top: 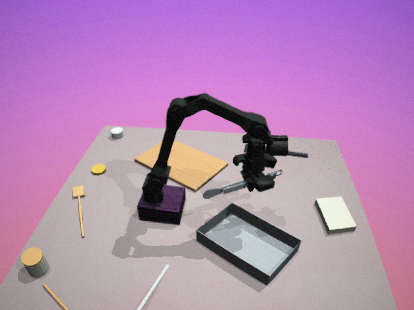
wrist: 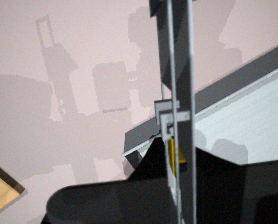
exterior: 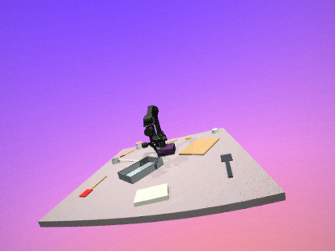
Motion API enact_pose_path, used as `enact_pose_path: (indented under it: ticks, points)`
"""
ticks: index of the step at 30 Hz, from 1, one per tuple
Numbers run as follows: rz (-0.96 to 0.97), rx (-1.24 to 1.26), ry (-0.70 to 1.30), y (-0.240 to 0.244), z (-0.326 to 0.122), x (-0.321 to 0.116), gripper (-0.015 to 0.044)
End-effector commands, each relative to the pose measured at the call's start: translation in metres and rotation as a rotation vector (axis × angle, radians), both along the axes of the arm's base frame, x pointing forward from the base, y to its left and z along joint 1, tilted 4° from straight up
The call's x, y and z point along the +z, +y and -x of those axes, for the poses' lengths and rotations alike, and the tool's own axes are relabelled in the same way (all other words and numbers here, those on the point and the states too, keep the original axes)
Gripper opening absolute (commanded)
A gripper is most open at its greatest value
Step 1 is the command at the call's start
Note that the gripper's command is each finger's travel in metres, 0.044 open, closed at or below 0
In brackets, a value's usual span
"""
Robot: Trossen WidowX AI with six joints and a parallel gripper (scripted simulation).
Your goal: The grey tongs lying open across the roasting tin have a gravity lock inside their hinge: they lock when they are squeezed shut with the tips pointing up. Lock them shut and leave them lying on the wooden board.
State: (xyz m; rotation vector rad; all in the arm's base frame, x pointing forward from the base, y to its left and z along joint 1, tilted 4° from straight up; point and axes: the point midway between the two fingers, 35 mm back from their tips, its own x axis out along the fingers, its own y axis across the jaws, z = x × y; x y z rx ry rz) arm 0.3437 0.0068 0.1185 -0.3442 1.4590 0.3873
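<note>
My gripper [top: 256,185] [wrist: 163,143] is shut on the grey tongs [top: 231,187] [wrist: 187,65]. It holds them above the table behind the roasting tin [top: 231,259] [exterior: 125,177] [wrist: 230,80]. In the top view the tongs lie nearly level, with a rounded end low at the left and a small loop slightly higher at the right. In the wrist view their arms run close together; whether the lock has caught cannot be seen. The wooden board [top: 206,168] [exterior: 198,147] [wrist: 6,194] lies flat, behind and left of the gripper in the top view, with nothing on it.
A dark turner [top: 298,154] [exterior: 226,158] lies behind the arm. A pale block [top: 335,214] [exterior: 151,193] is right of the tin. A wooden spatula [top: 78,192], a yellow disc [top: 98,169], a lidded jar [top: 36,263] and a white rod [top: 152,287] lie on the table.
</note>
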Motion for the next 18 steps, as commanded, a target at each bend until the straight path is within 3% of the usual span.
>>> enact_pose_path:
  ticks: [1, 18]
  points:
    - [-0.003, -0.05, 0.0, 0.022, 0.003, 0.002, -0.015]
    - [-0.033, -0.32, 0.012, 0.115, 0.027, 0.006, -0.015]
